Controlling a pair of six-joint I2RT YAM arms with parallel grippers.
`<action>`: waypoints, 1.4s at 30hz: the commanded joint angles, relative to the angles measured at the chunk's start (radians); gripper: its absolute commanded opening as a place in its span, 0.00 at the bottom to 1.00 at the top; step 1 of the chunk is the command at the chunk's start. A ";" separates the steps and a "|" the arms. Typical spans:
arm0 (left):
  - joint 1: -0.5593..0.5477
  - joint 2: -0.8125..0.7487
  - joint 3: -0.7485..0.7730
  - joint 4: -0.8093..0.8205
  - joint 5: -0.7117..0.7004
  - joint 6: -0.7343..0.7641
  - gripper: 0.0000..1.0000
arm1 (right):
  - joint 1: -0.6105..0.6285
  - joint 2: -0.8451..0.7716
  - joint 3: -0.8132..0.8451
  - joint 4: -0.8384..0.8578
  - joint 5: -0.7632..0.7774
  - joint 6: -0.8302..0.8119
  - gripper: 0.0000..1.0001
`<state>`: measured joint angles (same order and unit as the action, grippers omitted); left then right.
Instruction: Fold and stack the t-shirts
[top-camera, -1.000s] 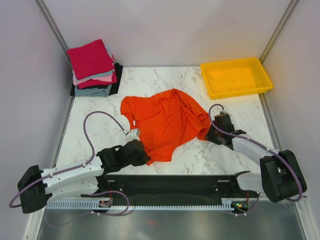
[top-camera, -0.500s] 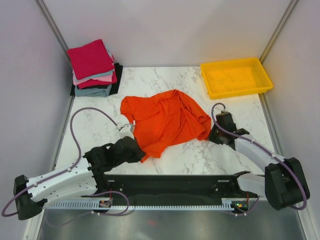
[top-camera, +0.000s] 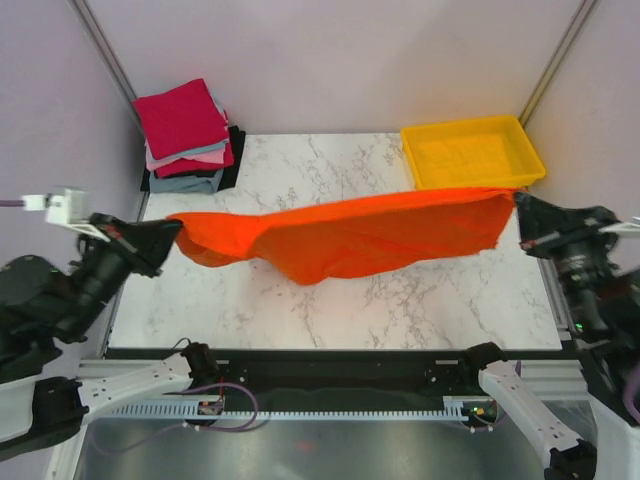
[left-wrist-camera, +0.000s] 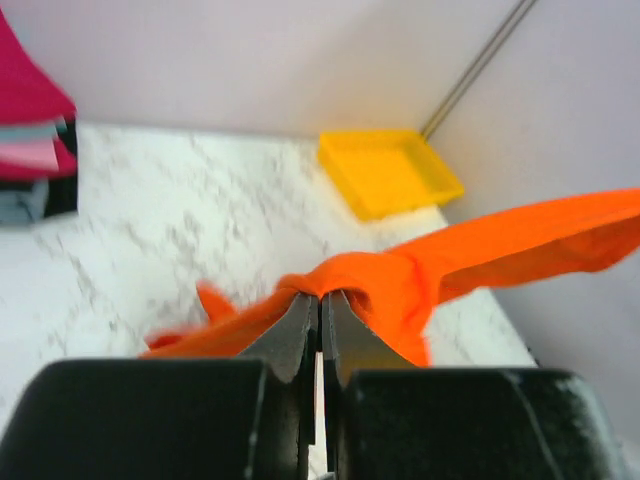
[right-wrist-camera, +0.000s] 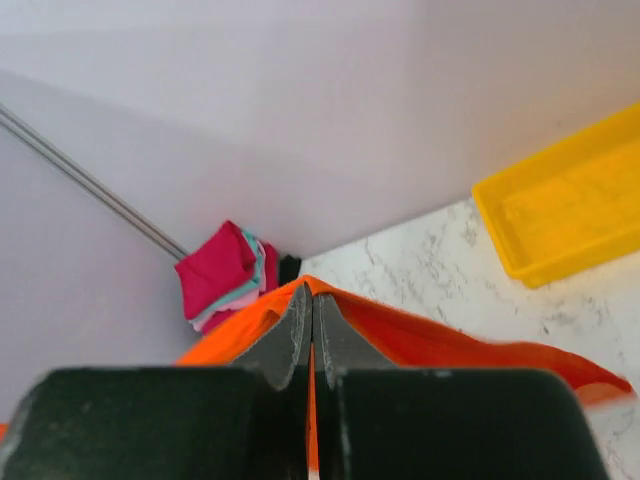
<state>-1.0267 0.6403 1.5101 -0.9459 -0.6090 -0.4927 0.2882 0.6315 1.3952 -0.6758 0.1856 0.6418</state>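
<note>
— While it hangs stretched above the marble table, where does the orange-red t-shirt end?
— Left gripper pinched tight on its left end; right gripper pinched tight on its right end; folded stack far left; yellow tray far right.

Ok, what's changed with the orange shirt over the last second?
The orange-red t-shirt was lifted off the table, where it lay crumpled, and is now stretched in the air. The left fingers swung up and out leftward, the right fingers up and out rightward, each pair shut on one end. The folded stack and yellow tray stayed put.
</note>
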 joint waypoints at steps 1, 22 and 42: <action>0.002 0.039 0.229 0.007 -0.048 0.290 0.02 | -0.004 -0.030 0.163 -0.091 0.095 -0.066 0.00; 0.506 0.945 0.697 0.016 0.350 0.570 0.17 | -0.027 0.685 0.030 -0.030 0.204 -0.076 0.00; 0.703 1.144 0.209 0.105 0.520 0.359 0.98 | -0.040 0.867 -0.119 0.182 -0.049 -0.106 0.97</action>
<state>-0.3126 1.9587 1.8565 -0.9100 -0.1143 -0.0509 0.2352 1.5482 1.3499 -0.5709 0.2596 0.5522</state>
